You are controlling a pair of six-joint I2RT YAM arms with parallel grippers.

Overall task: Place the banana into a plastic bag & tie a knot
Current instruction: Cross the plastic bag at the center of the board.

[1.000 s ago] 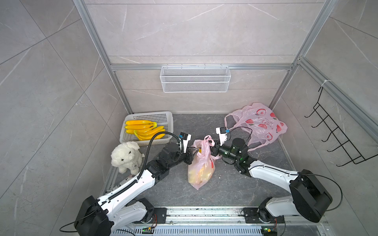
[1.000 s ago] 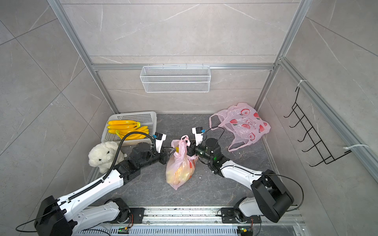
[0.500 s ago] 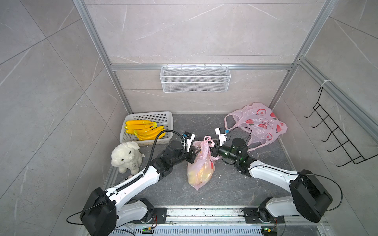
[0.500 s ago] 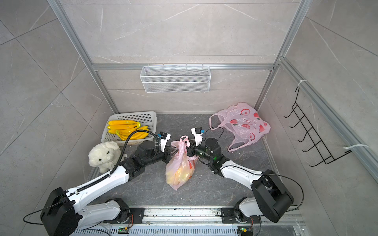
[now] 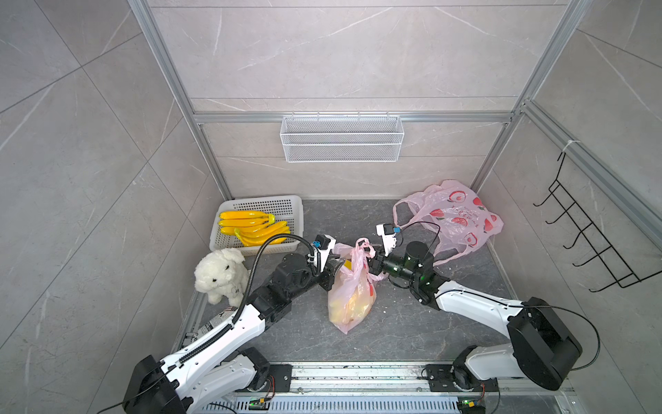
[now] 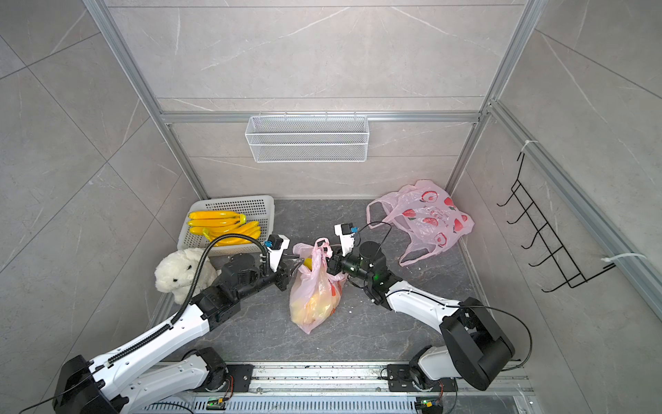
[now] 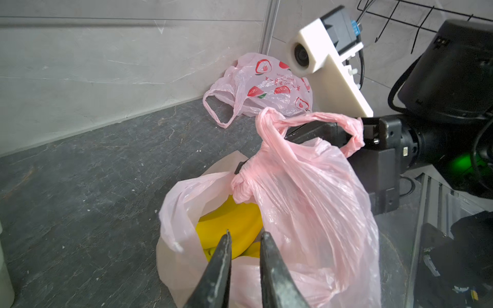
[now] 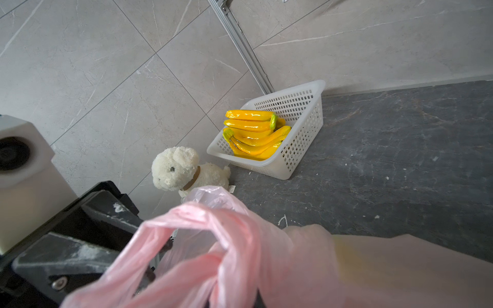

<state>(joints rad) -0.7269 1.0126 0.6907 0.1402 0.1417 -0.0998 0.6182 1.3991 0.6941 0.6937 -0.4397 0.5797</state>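
A pink plastic bag stands mid-floor with a yellow banana showing through its open mouth. One twisted handle loops up from a small knot. My left gripper hovers at the mouth on the bag's left side. Its fingers are narrowly apart, with nothing between them. In both top views it touches the bag's upper left edge. My right gripper is shut on the handle at the upper right. In the right wrist view the pink plastic hides its jaws.
A white basket holding more bananas sits at the back left, with a white plush dog in front of it. A second, strawberry-print bag lies at the back right. A wire shelf hangs on the back wall, and a black hook rack on the right wall.
My left gripper has barely moved, still beside the bag's mouth, and its fingers have narrowed a little. The right gripper and the bag have stayed put.
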